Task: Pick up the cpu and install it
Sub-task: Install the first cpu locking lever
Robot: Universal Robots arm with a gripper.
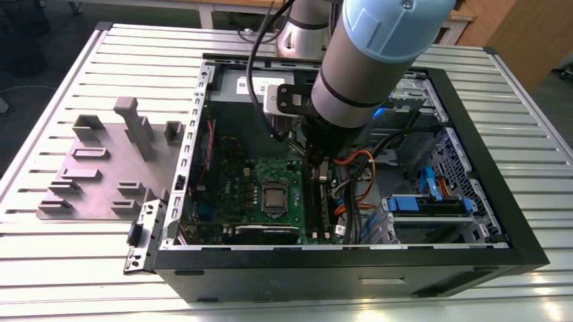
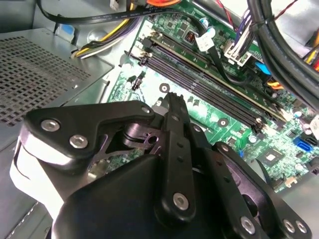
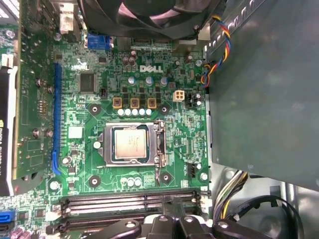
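Observation:
The cpu (image 3: 130, 143), a small silvery square, lies flat in its socket on the green motherboard (image 3: 184, 134), with the metal socket frame (image 3: 158, 144) around it. In the exterior view the cpu (image 1: 272, 196) sits mid-board inside the open computer case (image 1: 358, 272). My gripper (image 1: 320, 164) hangs inside the case, just to the exterior view's right of the socket. It is above the black memory slots (image 3: 129, 204). In both wrist views the gripper (image 2: 172, 99) (image 3: 177, 221) is shut and holds nothing.
A grey metal box (image 3: 264, 84) and a fan (image 3: 149, 15) border the board. Black and orange cables (image 1: 358, 174) and a blue drive bracket (image 1: 428, 204) crowd the case's right side in the exterior view. A grey fixture plate (image 1: 107, 168) lies on the slatted table at that view's left.

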